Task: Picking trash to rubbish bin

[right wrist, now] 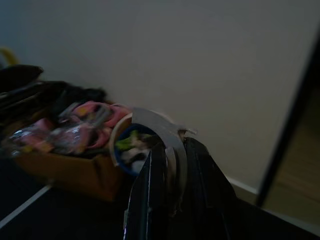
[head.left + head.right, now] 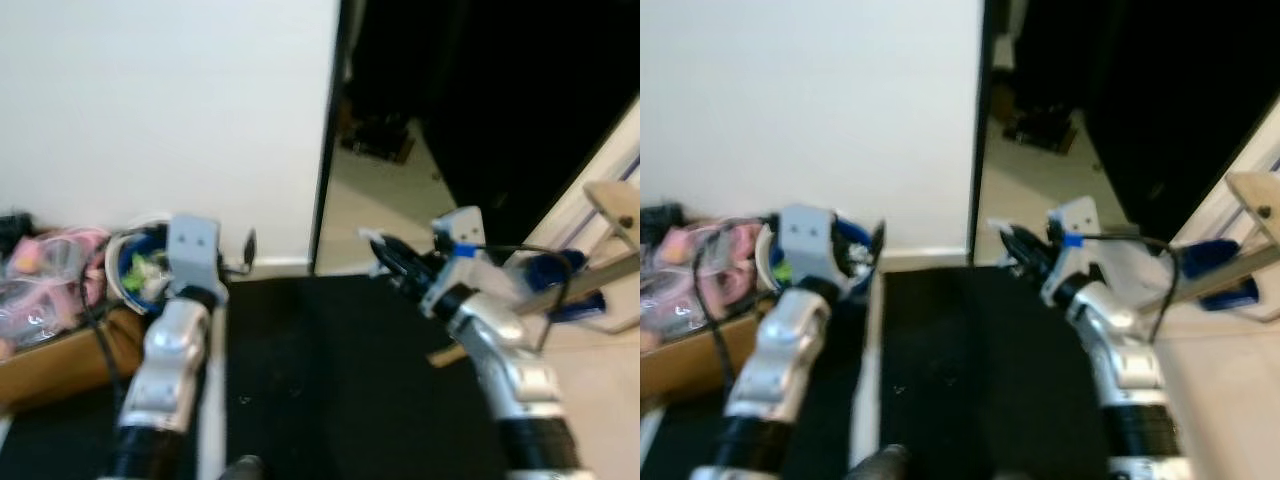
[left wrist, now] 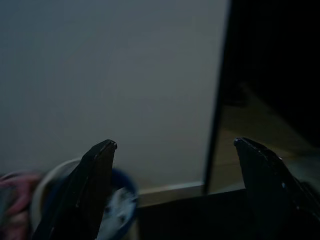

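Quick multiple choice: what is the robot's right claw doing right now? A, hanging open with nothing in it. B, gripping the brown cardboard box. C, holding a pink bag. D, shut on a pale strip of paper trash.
D: the right claw has its black fingers closed on a pale curled paper strip.

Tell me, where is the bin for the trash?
The rubbish bin sits on the robot's left, against the white wall, right beside a cardboard box of pink stuff. The left gripper is just in front of it.
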`<state>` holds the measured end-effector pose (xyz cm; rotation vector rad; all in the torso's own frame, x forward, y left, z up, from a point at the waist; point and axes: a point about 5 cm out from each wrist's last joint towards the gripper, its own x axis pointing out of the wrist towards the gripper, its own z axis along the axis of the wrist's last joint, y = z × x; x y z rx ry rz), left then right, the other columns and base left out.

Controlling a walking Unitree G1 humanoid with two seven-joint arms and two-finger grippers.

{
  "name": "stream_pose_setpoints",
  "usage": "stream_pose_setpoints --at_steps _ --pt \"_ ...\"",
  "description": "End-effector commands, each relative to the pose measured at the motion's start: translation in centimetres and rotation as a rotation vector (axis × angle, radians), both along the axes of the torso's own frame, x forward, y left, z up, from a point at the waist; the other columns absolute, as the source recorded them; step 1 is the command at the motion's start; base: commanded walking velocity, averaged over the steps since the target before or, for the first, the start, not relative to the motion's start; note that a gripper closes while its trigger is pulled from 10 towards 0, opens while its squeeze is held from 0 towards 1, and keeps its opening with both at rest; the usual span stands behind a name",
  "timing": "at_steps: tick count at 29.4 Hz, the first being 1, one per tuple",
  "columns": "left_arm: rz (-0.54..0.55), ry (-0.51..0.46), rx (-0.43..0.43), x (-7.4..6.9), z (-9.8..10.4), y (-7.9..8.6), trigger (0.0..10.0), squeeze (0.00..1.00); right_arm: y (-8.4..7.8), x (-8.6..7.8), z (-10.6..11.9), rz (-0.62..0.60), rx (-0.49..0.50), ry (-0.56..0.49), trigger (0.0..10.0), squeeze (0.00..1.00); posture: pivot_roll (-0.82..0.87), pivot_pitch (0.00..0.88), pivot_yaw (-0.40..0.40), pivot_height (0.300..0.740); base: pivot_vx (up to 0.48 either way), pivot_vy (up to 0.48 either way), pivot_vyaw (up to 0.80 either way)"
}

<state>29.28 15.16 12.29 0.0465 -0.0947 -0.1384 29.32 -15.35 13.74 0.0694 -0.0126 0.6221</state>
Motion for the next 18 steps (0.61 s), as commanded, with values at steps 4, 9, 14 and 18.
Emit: stream_pose_setpoints --at_steps 4,9,14,18 --pt "0.011 0.017 0.008 -0.17 -0.23 0.00 10.0 0.00 -0.79 -0.27 -0.57 -0.033 0.011 0.010 10.0 0.00 -0.04 0.000 -0.025 0.740 0.000 0.000 0.76" --pt "0.015 0.018 -0.003 -0.17 -0.21 0.09 10.0 0.00 -0.69 -0.11 -0.44 -0.022 0.017 -0.001 10.0 0.00 -0.04 0.000 -0.025 0.740 0.000 0.000 0.76" --pt "0.009 0.025 -0.024 -0.16 -0.17 0.16 10.0 0.00 -0.67 0.39 -0.13 0.003 0.019 -0.016 10.0 0.00 -0.04 0.000 -0.025 0.740 0.000 0.000 0.75" --pt "0.010 0.025 -0.011 -0.16 -0.13 0.19 10.0 0.00 -0.44 0.36 -0.08 0.014 0.021 -0.019 10.0 0.00 -0.04 0.000 -0.025 0.740 0.000 0.000 0.75"
